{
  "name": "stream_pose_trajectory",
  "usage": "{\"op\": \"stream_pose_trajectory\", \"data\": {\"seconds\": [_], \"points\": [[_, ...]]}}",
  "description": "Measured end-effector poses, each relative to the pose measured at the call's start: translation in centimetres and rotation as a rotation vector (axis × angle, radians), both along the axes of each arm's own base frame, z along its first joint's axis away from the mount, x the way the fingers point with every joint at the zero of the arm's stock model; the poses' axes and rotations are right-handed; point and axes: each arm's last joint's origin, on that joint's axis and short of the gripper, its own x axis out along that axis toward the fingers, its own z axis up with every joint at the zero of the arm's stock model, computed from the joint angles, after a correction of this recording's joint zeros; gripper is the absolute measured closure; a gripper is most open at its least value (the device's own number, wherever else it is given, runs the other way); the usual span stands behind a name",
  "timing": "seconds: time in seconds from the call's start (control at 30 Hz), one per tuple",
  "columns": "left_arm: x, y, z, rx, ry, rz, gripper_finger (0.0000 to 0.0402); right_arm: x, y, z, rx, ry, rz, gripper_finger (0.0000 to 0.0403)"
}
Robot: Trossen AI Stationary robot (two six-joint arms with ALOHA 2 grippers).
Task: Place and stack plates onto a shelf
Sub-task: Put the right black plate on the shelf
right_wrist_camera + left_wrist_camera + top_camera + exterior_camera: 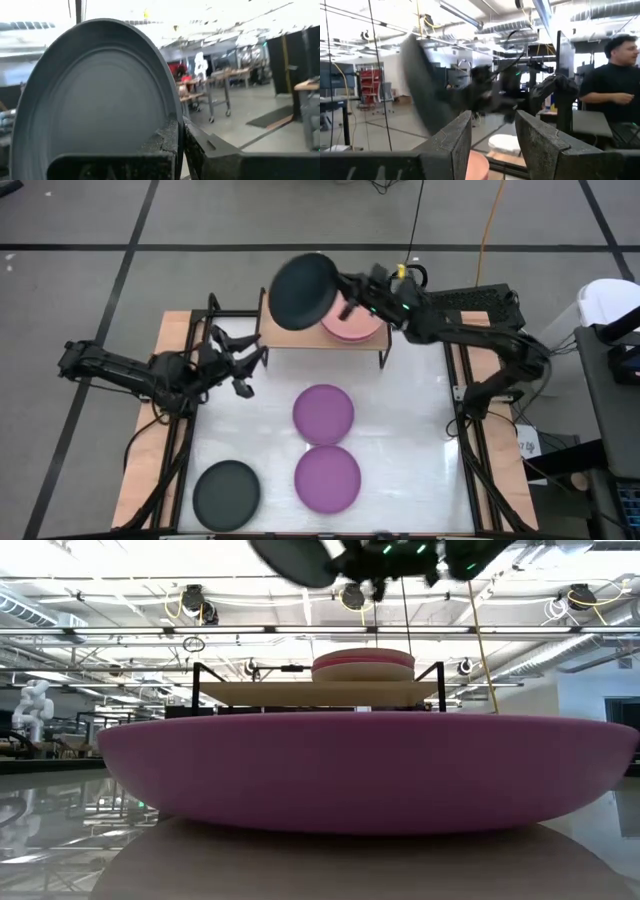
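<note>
My right gripper is shut on a black plate, which is in the air over the left half of the light-wood shelf. A stack of pink plates rests flat on the shelf's right half; the low view shows at least two plates in the stack. Two purple plates and a second black plate lie flat on the white table. My left gripper is open and hovers left of the shelf, touching nothing. My right gripper pinches the black plate's rim between its two fingers, at the edge that faces the arm. The fingers come roughly level from the table's right. The plate is lifted clear above the shelf and steeply tilted, with its hollow face toward the wrist camera.
The nearer purple plate fills the foreground of the low view. The table's black frame rails run along both sides. A person stands beyond the table. Bare white tabletop shows to the right of the purple plates.
</note>
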Motion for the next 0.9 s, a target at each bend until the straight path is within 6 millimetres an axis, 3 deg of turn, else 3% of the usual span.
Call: {"op": "stream_pose_trajectory", "data": {"seconds": [0.2, 0.4, 0.63, 0.9], "points": [[-0.1, 0.1, -0.2, 0.017, 0.040, 0.007, 0.0243, 4.0, -4.4, -3.2, 0.061, 0.151, 0.056, 0.0403], [0.1, 0.4, -0.7, 0.021, 0.096, 0.024, 0.0243, 5.4, -7.0, -7.0, 0.113, 0.247, 0.061, 0.0403], [0.1, 0.4, -0.8, 0.017, 0.098, 0.022, 0.0243, 5.6, -7.8, -9.1, 0.166, 0.323, 0.048, 0.0402], [0.1, 0.4, -0.8, 0.007, 0.093, 0.019, 0.0243, 5.6, -7.7, -9.5, 0.145, 0.381, 0.043, 0.0395]]}}
